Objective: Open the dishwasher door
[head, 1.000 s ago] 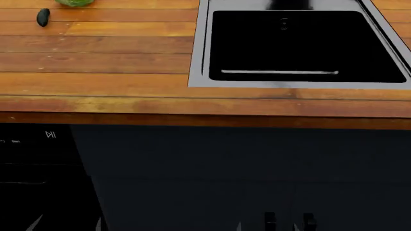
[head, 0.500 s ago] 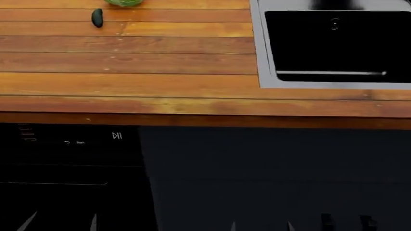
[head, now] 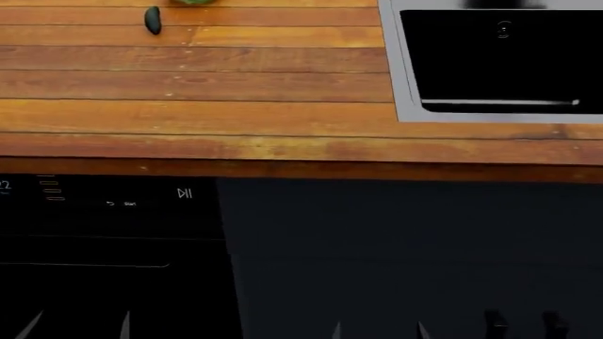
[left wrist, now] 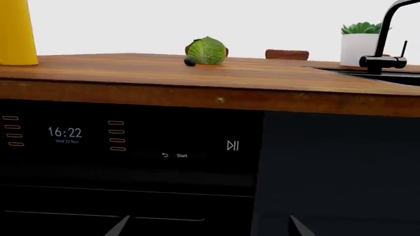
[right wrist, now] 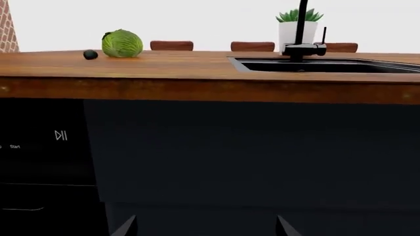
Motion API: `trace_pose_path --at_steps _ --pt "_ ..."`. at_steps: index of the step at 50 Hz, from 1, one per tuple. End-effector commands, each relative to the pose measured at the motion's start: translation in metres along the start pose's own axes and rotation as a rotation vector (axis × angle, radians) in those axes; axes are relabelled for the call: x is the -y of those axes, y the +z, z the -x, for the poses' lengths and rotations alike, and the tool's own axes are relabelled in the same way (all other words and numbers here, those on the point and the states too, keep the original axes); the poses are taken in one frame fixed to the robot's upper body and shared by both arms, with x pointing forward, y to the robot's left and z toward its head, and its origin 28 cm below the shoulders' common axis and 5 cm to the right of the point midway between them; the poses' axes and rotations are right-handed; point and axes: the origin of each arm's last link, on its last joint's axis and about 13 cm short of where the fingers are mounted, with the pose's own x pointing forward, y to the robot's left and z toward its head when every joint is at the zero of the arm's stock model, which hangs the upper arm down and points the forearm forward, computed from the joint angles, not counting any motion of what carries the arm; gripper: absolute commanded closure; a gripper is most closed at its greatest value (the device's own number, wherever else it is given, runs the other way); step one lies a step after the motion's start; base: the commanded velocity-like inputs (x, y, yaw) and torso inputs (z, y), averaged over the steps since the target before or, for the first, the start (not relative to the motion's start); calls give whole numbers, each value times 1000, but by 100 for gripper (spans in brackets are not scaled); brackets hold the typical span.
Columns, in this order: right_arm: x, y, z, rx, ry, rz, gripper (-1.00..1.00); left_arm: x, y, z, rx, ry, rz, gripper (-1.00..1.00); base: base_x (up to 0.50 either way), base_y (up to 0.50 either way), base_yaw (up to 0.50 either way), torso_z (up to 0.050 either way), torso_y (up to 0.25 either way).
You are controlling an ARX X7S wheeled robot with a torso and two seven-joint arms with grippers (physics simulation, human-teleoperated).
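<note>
Warm plank-wood countertop (head: 236,106) runs across a kitchen, carrying a round green cabbage (left wrist: 206,50) and a recessed black sink with a steel rim (head: 400,85). Below its front edge, the glossy black dishwasher door (left wrist: 125,167) with a white play/pause symbol and "Start" text stands shut beside a matte dark blue-grey cabinet panel (right wrist: 262,157). The left gripper (left wrist: 206,227) hangs just ahead of that door with fingertips spread wide, not touching it; the right gripper (right wrist: 203,227), equally spread, faces the cabinet panel.
</note>
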Motion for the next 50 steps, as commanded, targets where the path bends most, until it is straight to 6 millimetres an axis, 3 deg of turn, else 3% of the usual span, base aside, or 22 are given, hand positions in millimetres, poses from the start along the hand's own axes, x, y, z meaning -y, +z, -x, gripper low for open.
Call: trace_pose_path --at_steps 1,19,50 --pt "-1 2 1 5 -4 1 -100 0 3 1 -6 14 12 -100 0 0 0 -50 0" --pt "-4 7 7 17 -21 -1 -100 -3 10 8 -7 6 11 -100 0 0 0 -50 0" --pt "-3 0 5 -15 -39 -19 -100 -3 2 6 -11 17 -27 -100 0 0 0 -50 0"
